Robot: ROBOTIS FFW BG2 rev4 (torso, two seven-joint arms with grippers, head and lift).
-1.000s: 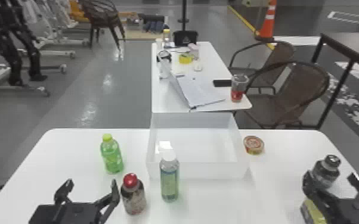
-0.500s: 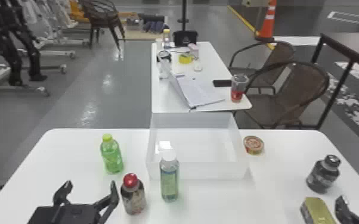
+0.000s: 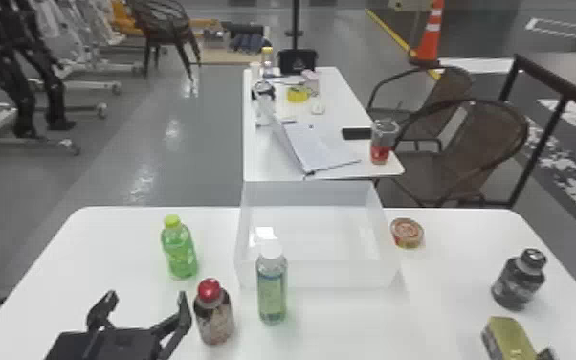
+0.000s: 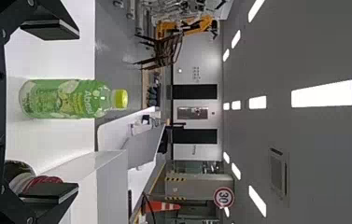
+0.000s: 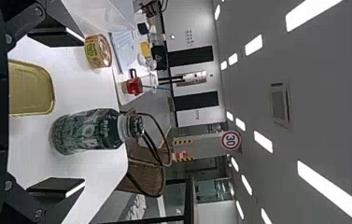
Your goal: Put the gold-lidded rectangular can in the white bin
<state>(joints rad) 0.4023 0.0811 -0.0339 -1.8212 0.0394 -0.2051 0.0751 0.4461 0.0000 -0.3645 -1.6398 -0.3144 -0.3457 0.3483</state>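
Note:
The gold-lidded rectangular can [image 3: 509, 337] stands at the table's near right, in front of the dark bottle [image 3: 516, 282]. A fingertip of my right gripper [image 3: 546, 354] shows just right of the can at the bottom edge. In the right wrist view my right gripper [image 5: 78, 112] is open, and the can's gold lid [image 5: 31, 88] lies close by its base. The white bin [image 3: 318, 273] sits at the table's back middle. My left gripper [image 3: 146, 298] is parked open at the near left, beside the red-capped bottle; the left wrist view has the gripper [image 4: 73, 111] too.
A green bottle [image 3: 179, 251] stands left of the bin, a clear bottle [image 3: 271, 292] at its front wall, and the red-capped bottle [image 3: 214, 316] nearer. A round tin [image 3: 406, 233] is right of the bin. Another table [image 3: 265, 153] adjoins behind.
My right gripper has drawn back toward the bottom right edge, uncovering the dark bottle and the can. The left gripper has stayed about where it was.

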